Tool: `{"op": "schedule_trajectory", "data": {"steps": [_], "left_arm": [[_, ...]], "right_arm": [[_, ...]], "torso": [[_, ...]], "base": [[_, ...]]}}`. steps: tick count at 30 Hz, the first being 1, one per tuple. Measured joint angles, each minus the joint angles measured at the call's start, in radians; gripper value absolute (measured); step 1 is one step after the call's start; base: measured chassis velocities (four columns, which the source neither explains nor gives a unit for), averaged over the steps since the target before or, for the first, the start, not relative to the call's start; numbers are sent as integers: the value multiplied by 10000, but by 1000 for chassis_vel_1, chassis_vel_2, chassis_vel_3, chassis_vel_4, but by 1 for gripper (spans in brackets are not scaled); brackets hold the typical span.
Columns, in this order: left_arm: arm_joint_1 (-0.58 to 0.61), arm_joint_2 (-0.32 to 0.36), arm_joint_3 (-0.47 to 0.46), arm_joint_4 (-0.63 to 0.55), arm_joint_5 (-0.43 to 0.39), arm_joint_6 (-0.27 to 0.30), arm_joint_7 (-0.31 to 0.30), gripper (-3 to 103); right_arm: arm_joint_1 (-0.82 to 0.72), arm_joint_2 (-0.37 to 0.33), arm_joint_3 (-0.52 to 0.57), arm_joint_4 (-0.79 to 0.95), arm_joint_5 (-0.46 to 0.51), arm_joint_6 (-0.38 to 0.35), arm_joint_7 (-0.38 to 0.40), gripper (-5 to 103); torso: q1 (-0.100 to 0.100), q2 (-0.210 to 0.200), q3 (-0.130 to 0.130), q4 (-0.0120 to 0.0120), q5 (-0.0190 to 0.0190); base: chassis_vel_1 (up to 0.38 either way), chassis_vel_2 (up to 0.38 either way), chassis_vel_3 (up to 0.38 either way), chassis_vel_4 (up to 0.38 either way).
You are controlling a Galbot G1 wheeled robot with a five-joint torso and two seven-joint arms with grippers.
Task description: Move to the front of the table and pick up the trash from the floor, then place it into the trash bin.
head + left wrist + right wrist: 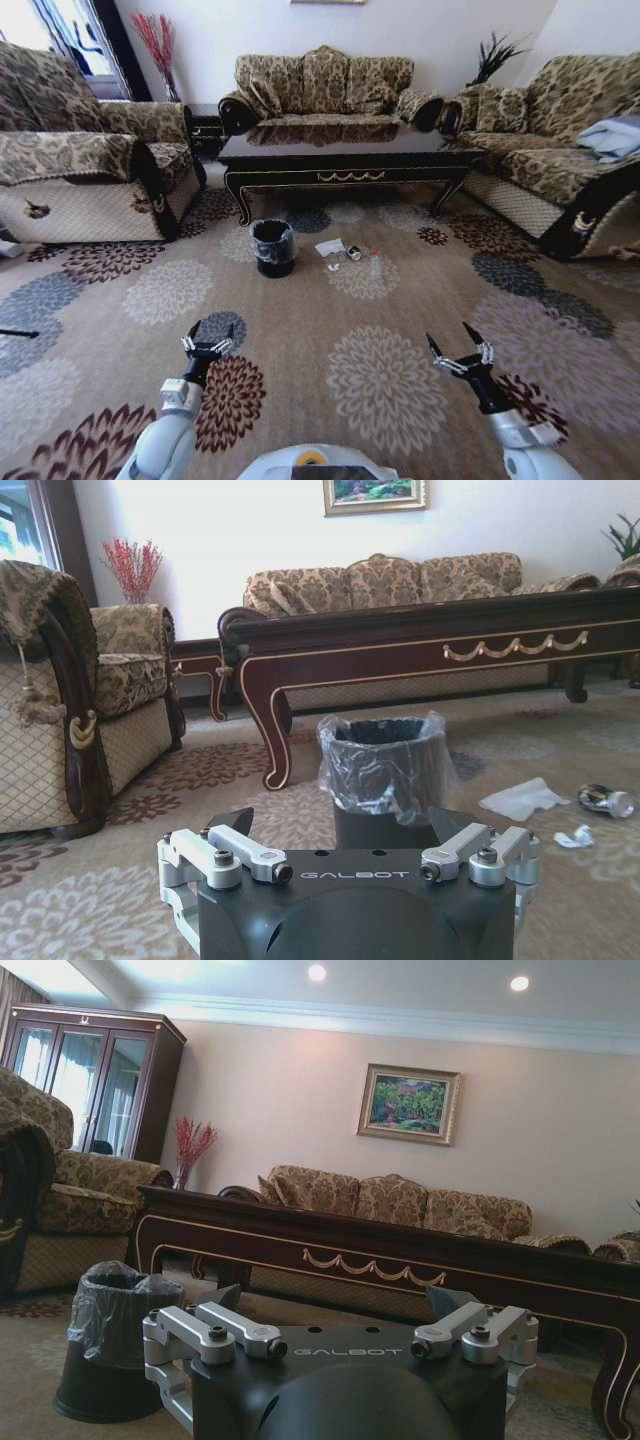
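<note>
The long dark table [350, 158] with gold scroll trim stands ahead, in front of the sofa; its front rail [420, 650] crosses the left wrist view and the right wrist view [380, 1260]. The black trash bin [272, 247] with a clear liner sits on the carpet before it [385, 770] [108, 1340]. The trash lies just right of the bin: a crumpled white paper [329, 246] [520, 798], a shiny dark lump [353, 253] [605, 800] and a small white scrap [333, 267] [574, 837]. My left gripper [208, 335] and right gripper [455, 345] hang open and empty over the carpet, well short of the trash.
An armchair [80, 170] stands at the left, a sofa [325, 85] behind the table, another sofa [560, 150] at the right. A small clear bottle-like item [375, 265] lies near the trash. Open flowered carpet [380, 380] lies between me and the bin.
</note>
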Motion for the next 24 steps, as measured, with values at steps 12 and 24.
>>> {"op": "schedule_trajectory", "data": {"steps": [12,24], "left_arm": [[18,-18,-75,-34,-76,127,-163,98],[-1,-13,-74,-57,-73,153,-187,98]], "right_arm": [[36,68,-35,-101,-63,55,-27,100],[100,70,-96,-163,-186,128,94,100]], "torso": [[1,-1,5,2,4],[1,-1,8,2,6]], "base": [[-348,365,350,-355],[-346,353,347,-346]]}}
